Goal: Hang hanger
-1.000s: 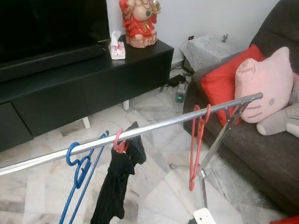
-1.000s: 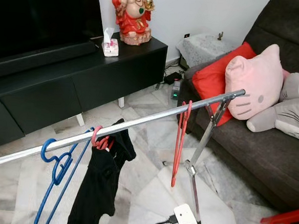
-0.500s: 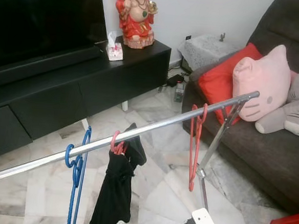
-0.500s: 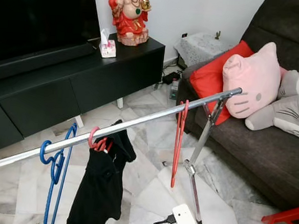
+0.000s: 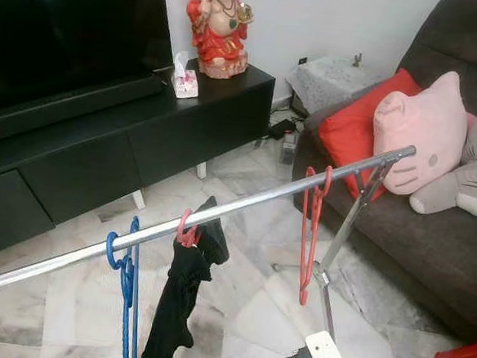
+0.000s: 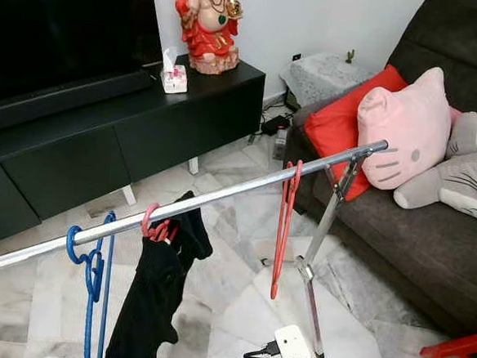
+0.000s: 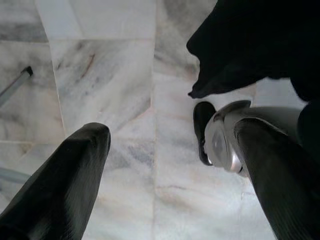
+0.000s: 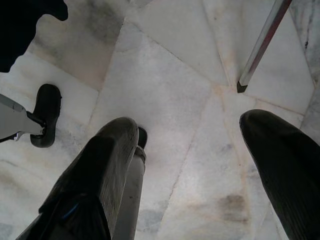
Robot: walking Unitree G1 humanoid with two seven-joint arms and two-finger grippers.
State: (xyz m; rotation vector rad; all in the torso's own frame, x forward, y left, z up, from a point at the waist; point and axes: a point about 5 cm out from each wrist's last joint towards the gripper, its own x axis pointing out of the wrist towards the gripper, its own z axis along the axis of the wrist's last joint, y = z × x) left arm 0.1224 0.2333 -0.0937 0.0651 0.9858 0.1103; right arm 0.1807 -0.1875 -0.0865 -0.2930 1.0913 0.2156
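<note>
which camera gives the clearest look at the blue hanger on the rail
The right eye view: the blue hanger hangs on the rail, hook and both arms clear. The left eye view shows it too, nearer the bottom edge.

We stand on a pale marble floor point(image 5: 246, 311) before a white wall point(image 5: 331, 22). A long black TV cabinet point(image 5: 143, 131) carries a dark screen point(image 5: 69, 28), a red statue point(image 5: 220, 26) and a tissue box point(image 5: 185, 83). A dark sofa point(image 5: 431, 233) holds red point(image 5: 352, 130) and pink point(image 5: 422, 130) cushions.
</note>
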